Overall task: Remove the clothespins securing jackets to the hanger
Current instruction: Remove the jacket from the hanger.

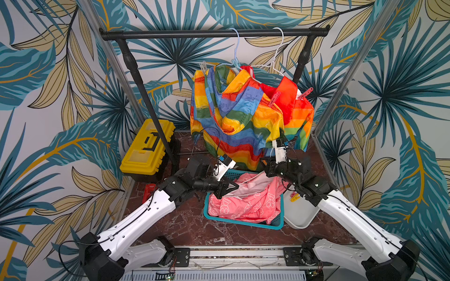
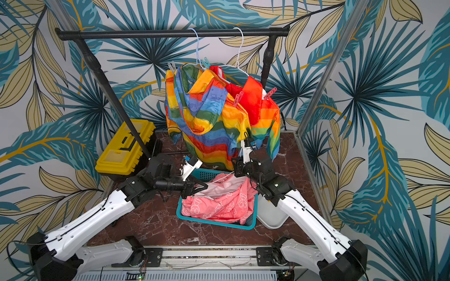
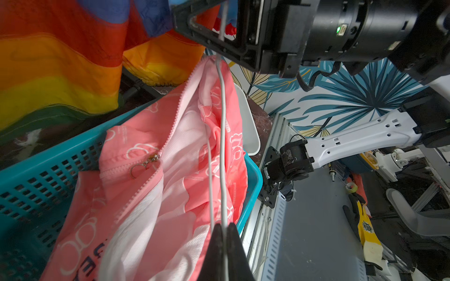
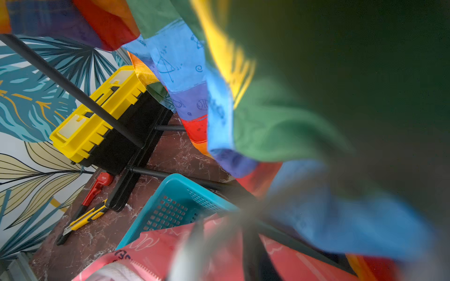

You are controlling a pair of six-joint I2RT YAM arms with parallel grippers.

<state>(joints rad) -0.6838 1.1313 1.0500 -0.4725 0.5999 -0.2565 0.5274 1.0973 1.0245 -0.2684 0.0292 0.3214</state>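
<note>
Over the perforated teal plastic basket (image 1: pixel 243 223), the left gripper (image 3: pixel 225 227) is clamped tight on the thin white wire hanger (image 3: pixel 222 136) that lies in the pink bear-print jacket (image 1: pixel 248 202). The right gripper (image 1: pixel 265 167) is partly open. Two pink plastic clothespins (image 1: pixel 274 98) are clipped to the red-hooded rainbow jacket (image 1: pixel 300 116), which is hung from the black rail (image 1: pixel 214 32). Yellow and pink pegs (image 1: pixel 294 197) are seen in the white tray (image 1: pixel 299 215).

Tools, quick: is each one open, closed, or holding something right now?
Left tool: closed on the white hanger wire.
Right tool: by the same wire; partly open.
</note>
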